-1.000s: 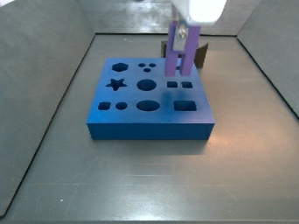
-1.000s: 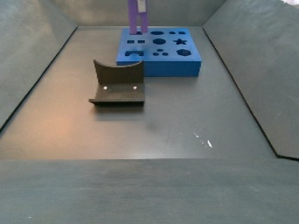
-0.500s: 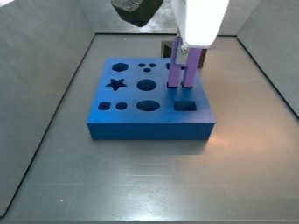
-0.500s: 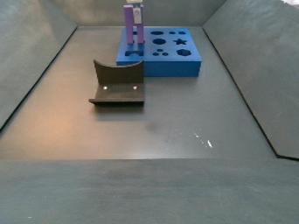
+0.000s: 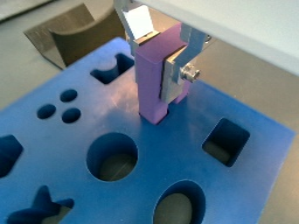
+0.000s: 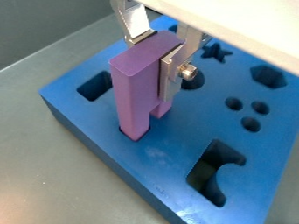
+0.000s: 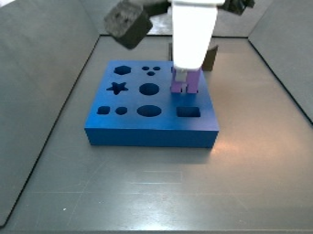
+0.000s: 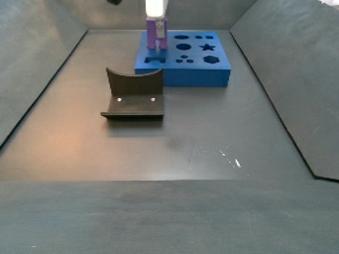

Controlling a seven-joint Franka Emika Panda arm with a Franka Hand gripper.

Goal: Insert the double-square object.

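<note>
The tall, slim lavender double-square peg point(image 5: 156, 80) is standing upright with its lower end sunk into a hole in the top of the blue plastic block with shaped holes point(image 6: 176, 179); in a wrist view point(image 6: 136, 87) its flat faces and square corners are showing clearly. The gripper point(image 5: 163, 48) is sitting directly over the block, its silver plate fingers point(image 5: 139, 21) pressing against opposite faces of the peg, so it is clamped on the peg. In a side view the peg point(image 7: 188, 82) is showing only as a short purple stub below the white gripper body point(image 7: 192, 37), near the block's point(image 7: 134, 132) right edge, just behind a square hole. In the other fixed view the peg point(image 8: 155, 42) is rising from the block's point(image 8: 199, 72) left end. Around the peg lie round, star, hexagon and arch-shaped holes. A dark grey curved piece point(image 8: 133, 94) is resting on the grey metal floor point(image 8: 172, 169), apart from the block, with open floor all round inside sloping grey walls.
</note>
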